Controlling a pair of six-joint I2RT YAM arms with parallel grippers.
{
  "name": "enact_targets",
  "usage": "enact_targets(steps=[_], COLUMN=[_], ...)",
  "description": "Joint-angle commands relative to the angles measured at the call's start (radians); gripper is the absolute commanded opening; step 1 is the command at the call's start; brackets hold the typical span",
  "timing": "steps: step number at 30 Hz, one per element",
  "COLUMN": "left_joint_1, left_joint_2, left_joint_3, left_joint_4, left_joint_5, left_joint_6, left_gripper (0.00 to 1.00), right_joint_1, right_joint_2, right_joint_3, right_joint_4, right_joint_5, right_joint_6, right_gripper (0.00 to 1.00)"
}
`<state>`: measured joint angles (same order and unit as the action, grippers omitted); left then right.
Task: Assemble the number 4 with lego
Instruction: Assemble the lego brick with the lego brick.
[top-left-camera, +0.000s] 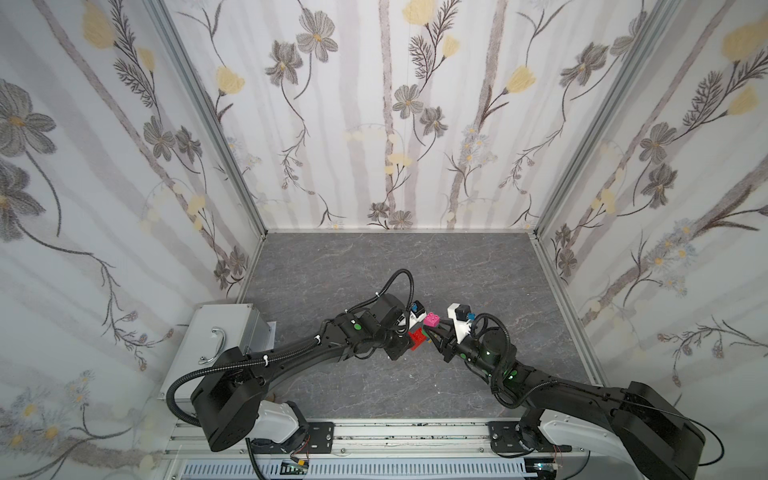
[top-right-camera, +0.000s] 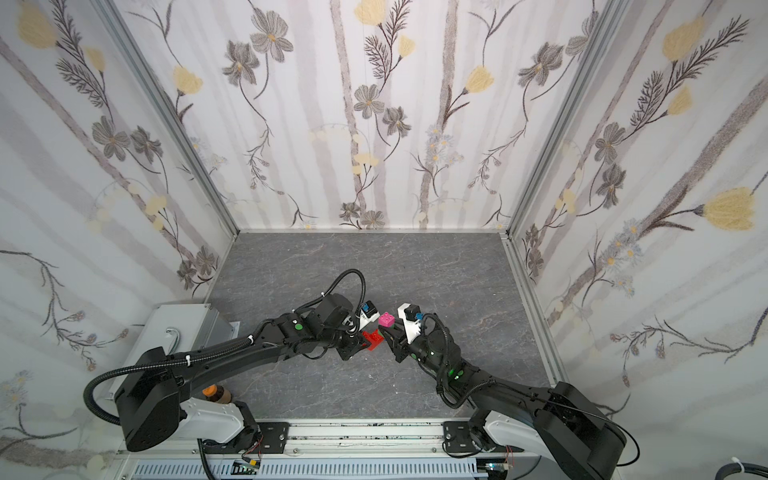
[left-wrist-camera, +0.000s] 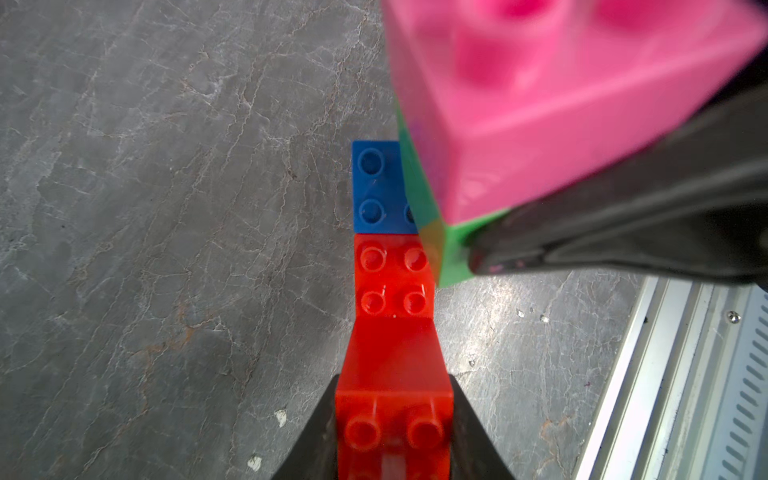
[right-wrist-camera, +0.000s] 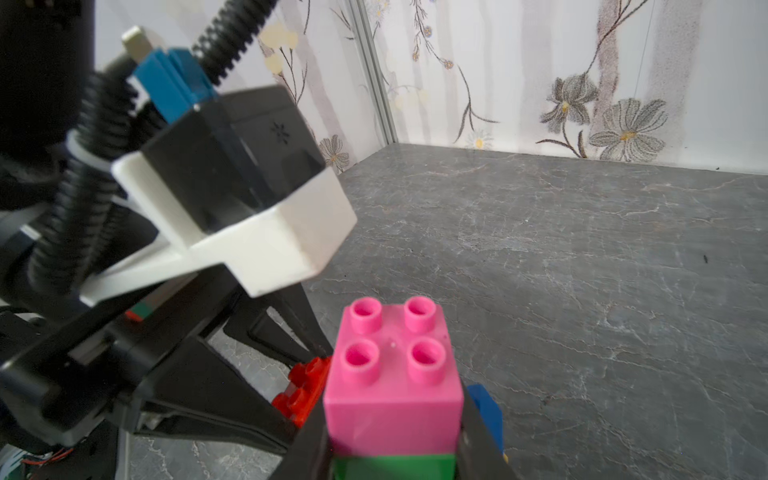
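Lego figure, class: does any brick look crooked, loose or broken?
Nothing stands out. The pink brick sits square on the green brick, the red bricks line up flush with the blue brick, and none looks cracked.

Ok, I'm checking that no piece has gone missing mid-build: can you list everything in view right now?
pink brick: one, pink, top of the stack between the arms
green brick: one, green, directly under the pink brick
blue brick: one seen, blue, below the green brick, next to the lower red
red bricks: two, red, stepped, beside the stack
yellow brick: none clearly visible
table: one, grey marbled, under everything
box: one, grey metal with handle, by the left arm's base
walls: three, floral print, around the table
left gripper: one, black, jaws shut on the upper red brick
right gripper: one, black, jaws shut on the pink and green bricks
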<state>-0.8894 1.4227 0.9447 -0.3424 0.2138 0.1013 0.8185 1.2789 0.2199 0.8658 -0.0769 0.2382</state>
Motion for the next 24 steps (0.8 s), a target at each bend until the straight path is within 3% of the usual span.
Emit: enact_targets(steps=[1, 11, 24], left_joint_1=[0.0, 0.001, -0.014], left_joint_2=[0.041, 0.148, 0.266], left_joint_3=[0.051, 0.16, 0.281], left_joint_4=[-0.082, -0.181, -0.288], left_joint_5=[0.001, -0.005, -0.085], left_joint_6=[-0.023, -0.017, -0.02], left_gripper=[0.27, 0.28, 0.27], right_joint_1=[-0.004, -0.017, -0.084], right_joint_2=[0.049, 0.179, 0.457], right_joint_3=[-0.011, -0.039, -0.079], right_joint_4=[0.102, 0.233, 0.626], right_joint_5=[0.032, 0.06, 0.009], right_joint_6=[-0.059, -0.176, -0.222], right_gripper=[0.0, 0.0, 0.0])
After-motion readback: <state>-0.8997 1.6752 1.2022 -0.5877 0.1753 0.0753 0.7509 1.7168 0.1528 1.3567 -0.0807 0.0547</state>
